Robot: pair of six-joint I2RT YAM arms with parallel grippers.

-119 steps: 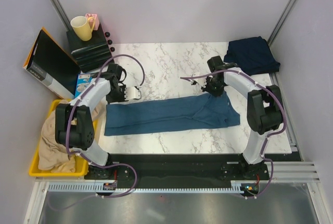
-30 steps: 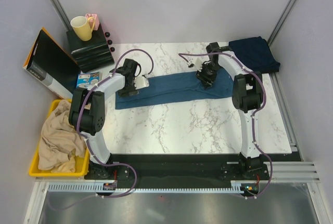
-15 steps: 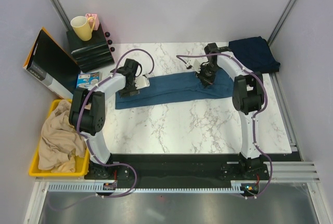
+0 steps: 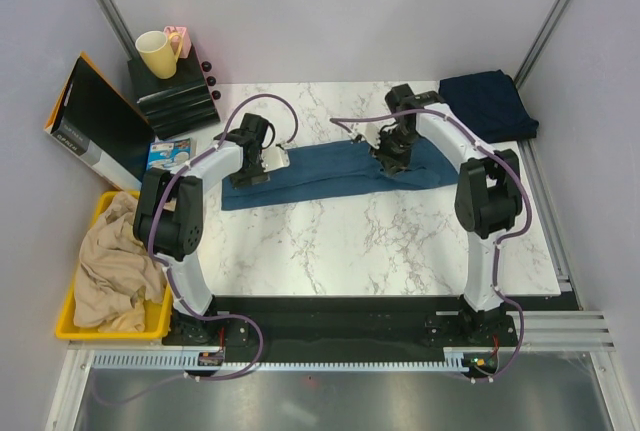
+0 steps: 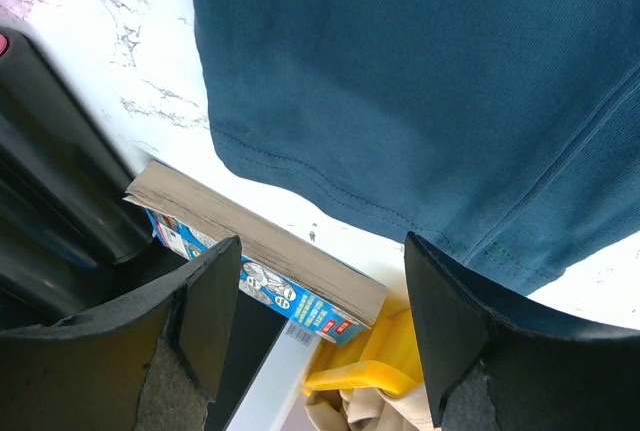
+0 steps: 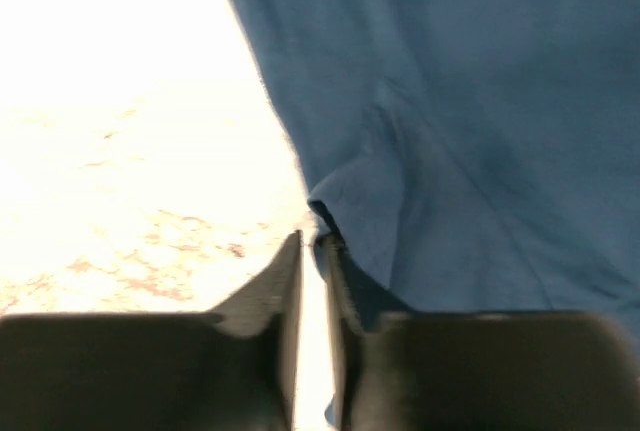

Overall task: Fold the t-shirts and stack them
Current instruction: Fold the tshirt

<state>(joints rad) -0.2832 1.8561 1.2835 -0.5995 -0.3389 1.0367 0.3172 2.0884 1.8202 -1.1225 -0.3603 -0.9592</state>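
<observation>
The steel-blue t-shirt [image 4: 330, 173] lies as a long narrow band across the upper middle of the marble counter [image 4: 380, 251]. It runs from the left arm's wrist to just past the right arm's. Four seconds ago it lay lower in the overhead view as a broader band, so it has been moved up the frame and now looks slimmer. Over the last second it has hardly shifted.

The left gripper [image 4: 262, 161] sits over the band's left end, where it was a second ago. Its jaws stand wide with nothing between them. In its wrist view the shirt's stitched hem [image 5: 300, 176] lies just beyond the fingertips [image 5: 215, 301], near a flat blue printed box [image 5: 290, 286].

The right gripper [image 4: 388, 151] is at the band's lower edge, right of centre. Compared with a second ago it sits slightly further left, and that arm's elbow has swung lower and to the right. Its jaws are narrow, almost together, with only a bright slit between them. A small fold of the shirt's edge [image 6: 330, 206] sits right at their tips. I cannot tell whether the cloth is pinched.

The navy t-shirt [image 4: 487, 103] sits folded in the upper right corner of the counter, well apart from the blue one and unmoved. At lower left, a yellow bin [image 4: 66, 323] holds beige cloth [image 4: 110, 271].
</observation>
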